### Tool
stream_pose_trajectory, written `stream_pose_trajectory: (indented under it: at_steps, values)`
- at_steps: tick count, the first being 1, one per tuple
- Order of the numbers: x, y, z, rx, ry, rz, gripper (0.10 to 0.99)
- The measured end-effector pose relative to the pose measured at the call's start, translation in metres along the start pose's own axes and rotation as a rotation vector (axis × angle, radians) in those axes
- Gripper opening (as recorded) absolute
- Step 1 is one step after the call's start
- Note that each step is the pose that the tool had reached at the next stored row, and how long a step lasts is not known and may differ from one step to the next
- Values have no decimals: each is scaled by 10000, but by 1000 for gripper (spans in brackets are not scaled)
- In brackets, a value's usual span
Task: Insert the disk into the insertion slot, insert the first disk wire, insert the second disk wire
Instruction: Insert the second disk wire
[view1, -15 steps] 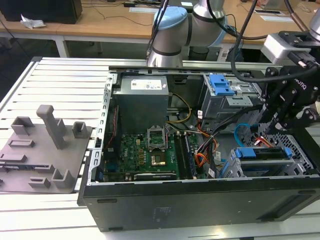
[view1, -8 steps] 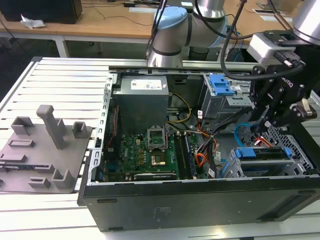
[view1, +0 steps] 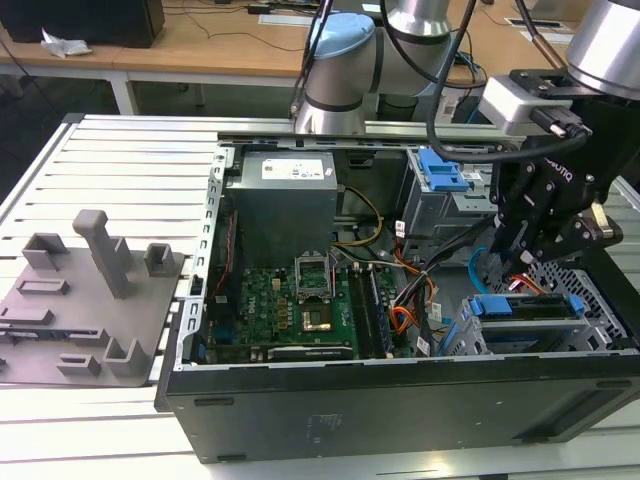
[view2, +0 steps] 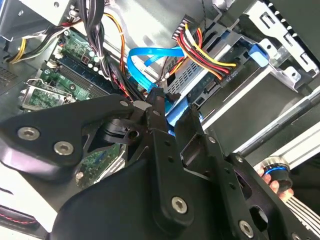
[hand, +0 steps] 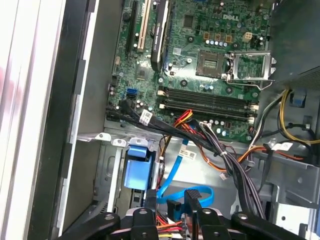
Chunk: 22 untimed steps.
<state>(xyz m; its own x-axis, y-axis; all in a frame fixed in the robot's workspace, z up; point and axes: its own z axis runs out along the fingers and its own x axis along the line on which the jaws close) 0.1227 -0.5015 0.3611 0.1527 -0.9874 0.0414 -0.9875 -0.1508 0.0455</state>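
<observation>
The disk (view1: 525, 307), in its blue carrier, lies inside the grey perforated insertion slot (view1: 590, 290) at the case's corner on the exterior view's right. The first disk wire (view2: 205, 52), a red, orange and yellow bundle, ends in a dark plug (view2: 229, 75) seated against the disk's end (view2: 252, 50). The second disk wire (view2: 150, 54) (hand: 170, 177) loops light blue down to my gripper (view2: 170, 112) (hand: 171, 206), whose fingers are part open around its small dark plug close to the disk. In the exterior view my gripper (view1: 515, 260) hangs just above the slot.
The open case holds a green motherboard (view1: 300, 300), a grey power supply (view1: 280, 200) and a taller bay with a blue latch (view1: 440, 175). Black cable bundles (hand: 200, 140) cross near the slot. A grey fixture plate (view1: 80, 300) lies on the slatted table at the exterior view's left.
</observation>
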Motion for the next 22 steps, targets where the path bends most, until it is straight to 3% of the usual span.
stream_pose_trajectory:
  at_steps: [4, 6, 7, 8, 13, 22]
  values:
    - [0, 0, 1, -1, 6, 0, 345]
    - [0, 0, 1, -1, 9, 0, 220]
    - [0, 0, 1, -2, 11, 1, 220]
    - [0, 0, 1, -2, 13, 1, 165]
    - [0, 0, 1, -4, 23, 1, 165]
    - [208, 26, 40, -3, 23, 0, 165]
